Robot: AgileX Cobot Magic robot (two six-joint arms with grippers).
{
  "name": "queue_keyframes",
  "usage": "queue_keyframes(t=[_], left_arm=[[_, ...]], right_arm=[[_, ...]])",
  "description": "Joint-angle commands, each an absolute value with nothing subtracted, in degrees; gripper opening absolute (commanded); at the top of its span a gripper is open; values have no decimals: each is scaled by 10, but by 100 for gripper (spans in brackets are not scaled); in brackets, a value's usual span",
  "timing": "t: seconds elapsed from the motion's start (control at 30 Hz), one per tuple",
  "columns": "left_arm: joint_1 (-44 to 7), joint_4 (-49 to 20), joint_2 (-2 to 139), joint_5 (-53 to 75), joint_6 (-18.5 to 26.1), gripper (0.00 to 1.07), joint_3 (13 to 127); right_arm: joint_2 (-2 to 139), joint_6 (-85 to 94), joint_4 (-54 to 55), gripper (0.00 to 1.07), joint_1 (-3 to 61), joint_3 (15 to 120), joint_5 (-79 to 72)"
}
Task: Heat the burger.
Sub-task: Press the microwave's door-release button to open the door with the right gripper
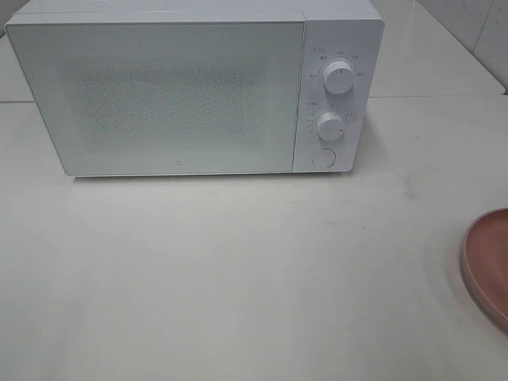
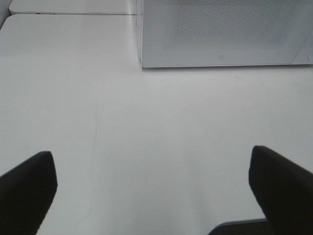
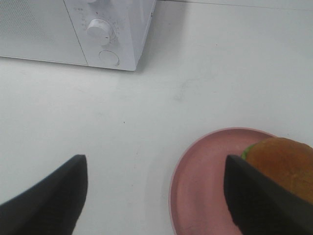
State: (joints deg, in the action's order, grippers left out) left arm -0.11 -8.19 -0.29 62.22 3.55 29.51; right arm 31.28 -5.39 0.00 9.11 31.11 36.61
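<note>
The burger [image 3: 283,161] with a brown domed bun and a bit of green lettuce sits on a pink round plate [image 3: 205,191]; one finger of my right gripper [image 3: 156,196] hides part of it. The plate's edge [image 1: 486,262] shows at the right border of the exterior view, where the burger is out of view. The white microwave [image 1: 190,87] stands at the back with its door shut. My right gripper is open and empty above the table beside the plate. My left gripper [image 2: 151,191] is open and empty over bare table in front of the microwave [image 2: 220,34].
The microwave has two knobs [image 1: 339,79] [image 1: 329,125] and a round button [image 1: 322,156] on its right panel. The white table [image 1: 238,278] stretches in front of it. A seam between table tops runs at the far back [image 2: 73,13].
</note>
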Motion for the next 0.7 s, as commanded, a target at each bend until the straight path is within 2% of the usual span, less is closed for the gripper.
queue_keyframes(t=[0.03, 0.47, 0.7], left_arm=[[-5, -85, -15, 614, 37, 102, 296], [-5, -85, -15, 614, 37, 102, 296], [-5, -85, -15, 614, 37, 102, 296]], right_arm=[[338, -50, 0, 75, 92, 316, 331], [485, -50, 0, 75, 92, 316, 200], [570, -49, 0, 75, 92, 307, 81]])
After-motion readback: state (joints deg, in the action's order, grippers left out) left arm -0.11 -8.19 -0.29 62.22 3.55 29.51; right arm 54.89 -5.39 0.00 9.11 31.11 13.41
